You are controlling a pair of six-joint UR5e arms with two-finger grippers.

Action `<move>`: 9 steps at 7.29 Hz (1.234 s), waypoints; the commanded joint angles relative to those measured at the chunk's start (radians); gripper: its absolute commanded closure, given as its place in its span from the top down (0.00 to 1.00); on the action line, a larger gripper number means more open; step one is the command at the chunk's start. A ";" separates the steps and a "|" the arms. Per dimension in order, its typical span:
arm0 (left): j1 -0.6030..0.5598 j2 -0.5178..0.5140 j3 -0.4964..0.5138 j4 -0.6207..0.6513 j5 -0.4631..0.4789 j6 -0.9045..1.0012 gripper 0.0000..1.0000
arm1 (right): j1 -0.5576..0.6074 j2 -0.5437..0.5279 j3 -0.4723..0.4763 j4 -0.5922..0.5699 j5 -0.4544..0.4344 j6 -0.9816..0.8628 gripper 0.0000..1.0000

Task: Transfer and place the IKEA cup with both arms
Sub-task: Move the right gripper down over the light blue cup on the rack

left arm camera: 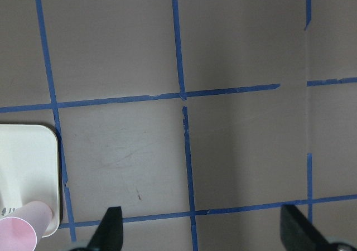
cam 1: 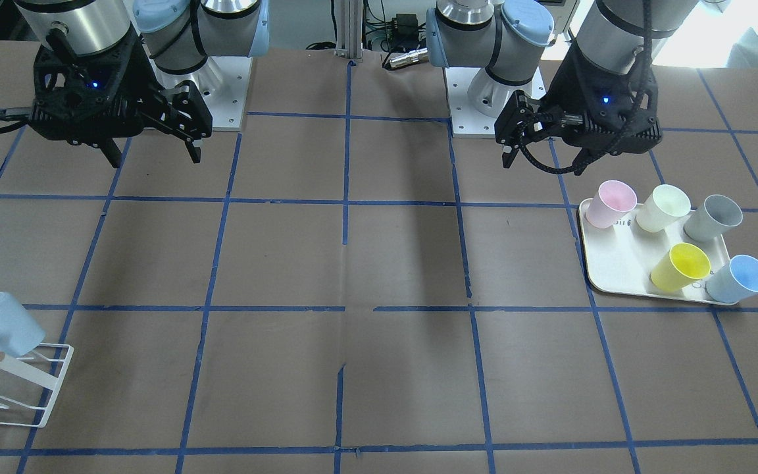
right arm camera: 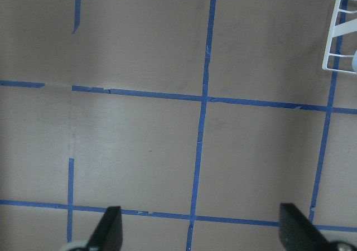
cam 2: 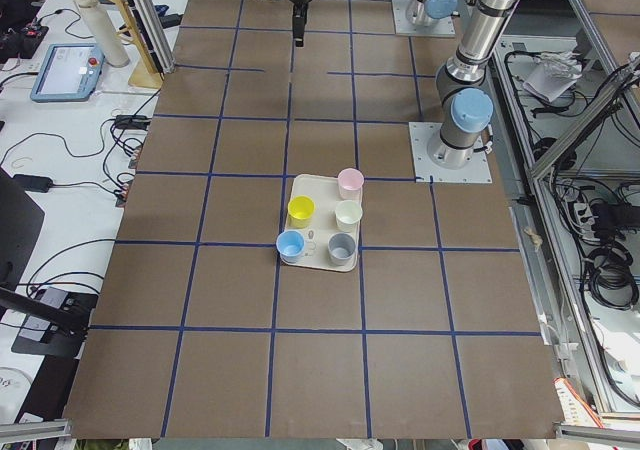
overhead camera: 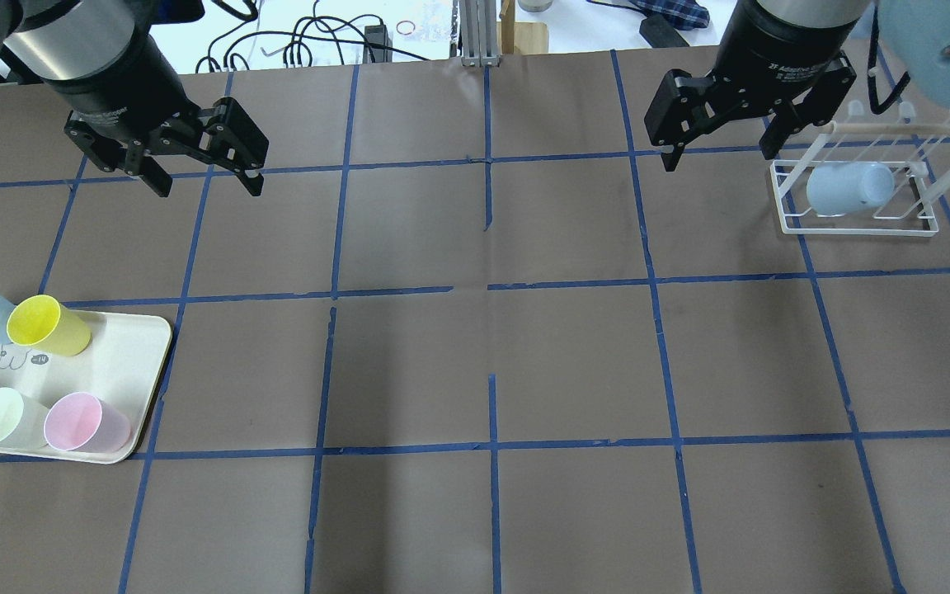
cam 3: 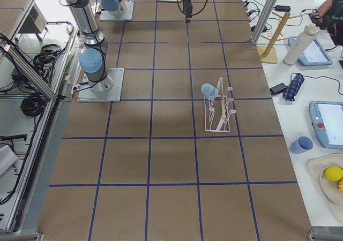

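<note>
Brown paper covers the tabletop [overhead camera: 574, 363], ruled into squares by blue tape [overhead camera: 409, 291]. My left gripper [overhead camera: 209, 188] hangs above it, jaws spread wide with nothing between them. The left wrist camera shows its fingertips [left arm camera: 111, 231] far apart over bare paper. My right gripper [overhead camera: 721, 158] is likewise released, its fingers [right arm camera: 110, 228] parted and empty, well above the surface. Neither gripper touches anything.

Out from the right gripper, toward the tabletop's right end and nearer the far edge than the edge by my bases, stands a white wire rack [cam 3: 220, 110]. The IKEA cup [cam 1: 4, 324] hangs on it, tilted, base up and mouth down, well apart from both grippers.

Out from the left gripper, on the left half of the tabletop and about midway between the far edge and my bases' edge, lies a cream tray [cam 1: 616, 257]. A pink cup [cam 1: 610, 203], a pale green cup [cam 1: 663, 207] and a grey cup [cam 1: 713, 217] stand in a row along the tray's side nearest my bases. A yellow cup [cam 1: 680, 266] and a paler blue cup [cam 1: 738, 278] stand along its far side, the blue one at the corner toward the left end. All five are upright.
</note>
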 commanded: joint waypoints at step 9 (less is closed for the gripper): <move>0.000 0.003 -0.002 0.000 0.000 0.000 1.00 | -0.282 0.120 0.015 -0.165 0.005 -0.178 1.00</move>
